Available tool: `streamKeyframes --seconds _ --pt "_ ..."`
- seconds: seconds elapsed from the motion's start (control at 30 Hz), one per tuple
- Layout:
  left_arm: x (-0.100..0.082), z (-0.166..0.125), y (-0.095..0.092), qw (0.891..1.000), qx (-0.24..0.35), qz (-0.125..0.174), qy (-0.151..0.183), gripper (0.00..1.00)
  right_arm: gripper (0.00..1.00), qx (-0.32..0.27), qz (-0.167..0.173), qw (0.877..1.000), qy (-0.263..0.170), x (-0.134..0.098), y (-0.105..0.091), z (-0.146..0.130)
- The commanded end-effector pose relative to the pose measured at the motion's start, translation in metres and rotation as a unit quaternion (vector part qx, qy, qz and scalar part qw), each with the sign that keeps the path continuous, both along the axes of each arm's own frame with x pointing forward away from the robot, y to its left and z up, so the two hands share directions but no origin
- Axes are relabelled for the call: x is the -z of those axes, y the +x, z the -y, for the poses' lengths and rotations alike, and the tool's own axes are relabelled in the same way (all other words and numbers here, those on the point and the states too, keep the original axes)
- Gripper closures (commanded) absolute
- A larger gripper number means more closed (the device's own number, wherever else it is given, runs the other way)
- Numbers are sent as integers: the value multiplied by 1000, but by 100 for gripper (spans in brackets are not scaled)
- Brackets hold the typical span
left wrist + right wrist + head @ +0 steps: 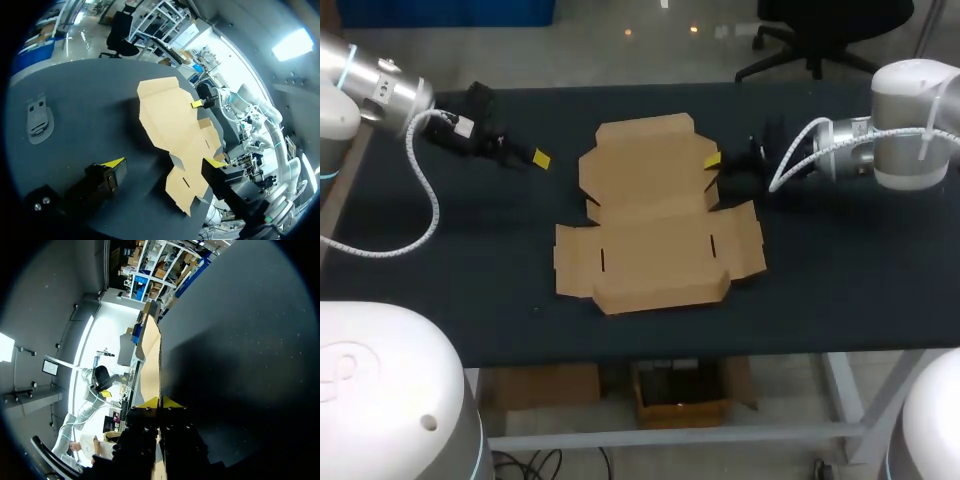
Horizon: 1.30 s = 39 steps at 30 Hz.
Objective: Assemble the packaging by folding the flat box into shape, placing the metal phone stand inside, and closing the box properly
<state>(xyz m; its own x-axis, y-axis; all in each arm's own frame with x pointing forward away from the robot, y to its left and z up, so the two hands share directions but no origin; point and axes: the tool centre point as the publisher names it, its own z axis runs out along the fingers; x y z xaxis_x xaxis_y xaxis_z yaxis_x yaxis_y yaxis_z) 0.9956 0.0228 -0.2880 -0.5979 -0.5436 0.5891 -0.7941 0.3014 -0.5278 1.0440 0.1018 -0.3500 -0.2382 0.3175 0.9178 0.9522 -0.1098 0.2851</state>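
A: Left side status?

B: left gripper (pixel 164 162) is released, fingers (pixel 114 163) spread wide, holding nothing. It is raised over the far-left part of the table (pixel 860 280), aimed across toward the box.

A: Stand?

B: metal phone stand (pixel 39 120) lies flat on the table off to one side of the left gripper. It's outside the fingers and not touching them, and well apart from the box too. Can't make it out in the head view.

A: Box?

B: flat box (pixel 655 215) is mid-table and unfolded, panels and flaps opened out, slots showing. Its left edge is near the left gripper's yellow tip but apart from it, with dark table between them. From the left wrist, the box spreads out ahead of the open fingers.

A: Right side?

B: right gripper (pixel 160 402) comes in from the right and sits at the box's right edge, where the far panel meets the side flap. In the right wrist view the cardboard is edge-on and runs straight between the two yellow tips. The tips are tight on either side, so I read it as clamped on the box's edge.

A: Edge lifted there?

B: Yes, the box's far panel is held up off the table at the pinched spot.
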Motion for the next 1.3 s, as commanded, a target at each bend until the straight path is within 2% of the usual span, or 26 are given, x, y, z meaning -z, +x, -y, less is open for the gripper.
streamKeyframes --seconds 0.03,0.37,0.67,0.87,1.13,1.17,1.2,1.3 --pt "3 8 5 1000 3 25 -7 0 100 -8 14 1000 15 -3 3 4" --pt "7 17 23 996 3 80 -31 0 100 -15 64 997 37 -22 -2 5" --pt "16 28 37 989 12 115 -89 0 100 -18 103 993 60 -28 -3 1" --pt "15 41 44 984 18 131 -119 0 100 -16 112 991 64 -31 -2 -1" --pt "7 57 46 979 36 147 -135 0 100 -14 125 990 65 -35 -2 -4" --pt "6 58 46 979 38 149 -138 6 100 -14 126 990 66 -35 -1 -4" --pt "6 60 46 978 40 149 -139 17 100 -14 127 990 66 -35 -1 -4" --pt "5 65 47 977 46 151 -144 22 100 -14 130 989 69 -36 -1 -5"
